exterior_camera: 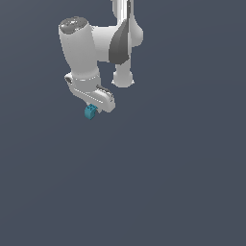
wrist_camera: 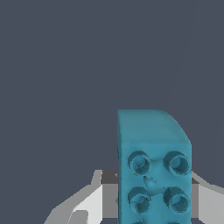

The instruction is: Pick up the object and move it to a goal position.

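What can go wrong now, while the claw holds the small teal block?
1. The teal block sticks out well past the claw, so the grip may be shallow and it could slip out.
2. In the wrist view the block fills the foreground, hiding what lies behind it, which may make placing less exact.

The object [exterior_camera: 90,112] is a tiny teal-blue oblong block, sitting just under the white gripper [exterior_camera: 92,107]. In the wrist view its face [wrist_camera: 154,183] shows round dark holes in pairs.
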### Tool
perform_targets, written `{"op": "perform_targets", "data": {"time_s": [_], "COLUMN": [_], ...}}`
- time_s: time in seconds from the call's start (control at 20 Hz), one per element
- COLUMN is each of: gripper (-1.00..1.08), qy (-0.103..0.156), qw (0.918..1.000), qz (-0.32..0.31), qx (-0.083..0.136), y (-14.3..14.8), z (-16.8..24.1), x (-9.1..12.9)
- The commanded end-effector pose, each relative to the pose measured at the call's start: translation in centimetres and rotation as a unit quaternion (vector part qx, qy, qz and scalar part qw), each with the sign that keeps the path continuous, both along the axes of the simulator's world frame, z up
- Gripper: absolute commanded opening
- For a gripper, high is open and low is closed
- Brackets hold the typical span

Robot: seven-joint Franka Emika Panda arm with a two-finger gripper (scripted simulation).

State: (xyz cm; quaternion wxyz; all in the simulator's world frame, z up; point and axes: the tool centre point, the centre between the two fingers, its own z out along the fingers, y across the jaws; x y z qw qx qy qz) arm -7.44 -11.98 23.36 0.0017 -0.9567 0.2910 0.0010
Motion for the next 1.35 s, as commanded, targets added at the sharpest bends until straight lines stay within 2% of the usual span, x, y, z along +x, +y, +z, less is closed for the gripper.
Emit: {"op": "perform_targets", "data": {"time_s": [0.0, 0.65, 0.95, 1.3], "gripper": [-1.00, -1.00, -1.00, -1.00], "qy": [0.000, 0.000, 0.000, 0.000], "qw": [1.0000, 1.0000, 1.0000, 1.0000], "qz": [0.000, 0.000, 0.000, 0.001], "qx": [0.000, -0.001, -0.002, -0.002], "y": [-1.5, -7.5, -8.8, -8.9], "z": [2.5, 12.6, 14.6, 14.8], "x": [-1.2, -5.5, -6.3, -6.2]}}
